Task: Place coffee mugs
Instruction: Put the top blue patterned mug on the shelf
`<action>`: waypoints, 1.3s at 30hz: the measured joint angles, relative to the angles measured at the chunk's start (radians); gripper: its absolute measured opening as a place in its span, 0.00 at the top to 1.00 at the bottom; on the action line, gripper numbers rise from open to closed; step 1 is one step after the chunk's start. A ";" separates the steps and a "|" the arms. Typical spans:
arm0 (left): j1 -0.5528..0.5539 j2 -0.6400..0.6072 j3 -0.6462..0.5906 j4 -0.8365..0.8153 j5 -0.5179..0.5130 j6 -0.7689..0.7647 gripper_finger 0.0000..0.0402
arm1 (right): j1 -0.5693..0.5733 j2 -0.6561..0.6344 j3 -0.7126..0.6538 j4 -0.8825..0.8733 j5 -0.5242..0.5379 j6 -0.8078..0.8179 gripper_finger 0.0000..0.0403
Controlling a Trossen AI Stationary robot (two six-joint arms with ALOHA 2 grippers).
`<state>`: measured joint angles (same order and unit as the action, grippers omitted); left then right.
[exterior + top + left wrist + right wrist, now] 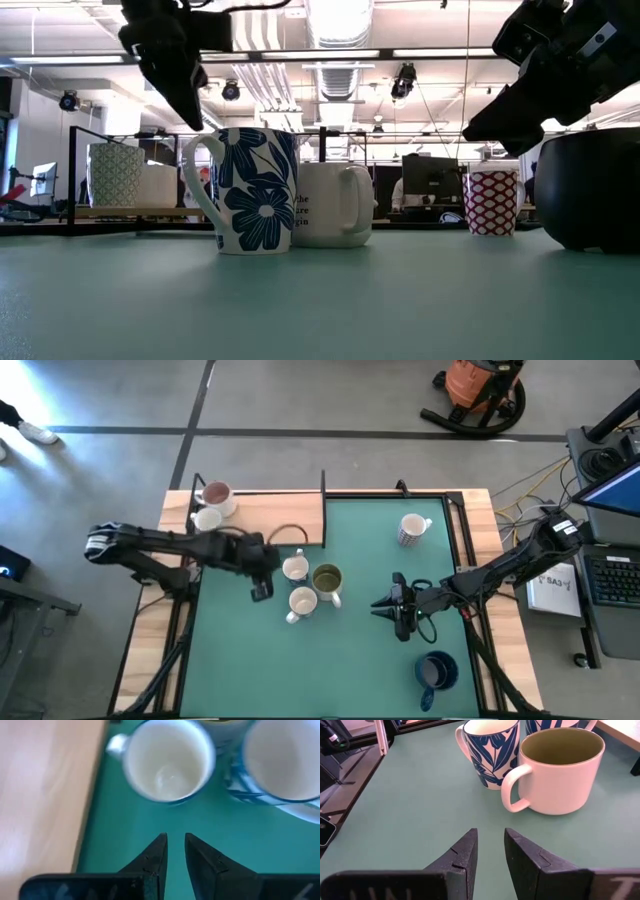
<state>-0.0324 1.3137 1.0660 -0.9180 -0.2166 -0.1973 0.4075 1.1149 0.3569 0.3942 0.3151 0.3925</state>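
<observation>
Bright, even overhead light; ceiling lamps (pixel 340 25) glare in the low view's upper centre. The left wrist view is blurred throughout.

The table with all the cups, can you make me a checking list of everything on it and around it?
Surface: green mat on a wooden table.
Job's things: three mugs clustered mid-mat, a patterned mug at the far right, a dark blue mug near the front, two mugs on the wooden shelf.
Clutter: nothing seen.
Grippers: left gripper beside the cluster, fingers nearly closed, empty; right gripper low over the mat, slightly parted, empty.
Cables: bundle off the table's right side.
Surroundings: orange vacuum, laptop and keyboard at right, a person's shoe.
</observation>
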 joint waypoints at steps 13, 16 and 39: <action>-0.039 0.151 0.000 0.151 -0.011 0.175 0.76 | 0.000 0.000 0.000 0.000 0.000 0.000 0.79; -0.039 0.179 0.001 0.159 -0.020 0.205 0.73 | 0.000 0.000 0.000 0.000 0.000 0.000 0.79; -0.021 0.170 -0.003 0.131 -0.037 0.318 0.97 | 0.000 0.000 0.000 0.000 0.000 0.000 0.79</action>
<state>-0.0531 1.4836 1.0634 -0.7869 -0.2539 0.1203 0.4074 1.1147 0.3569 0.3941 0.3149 0.3926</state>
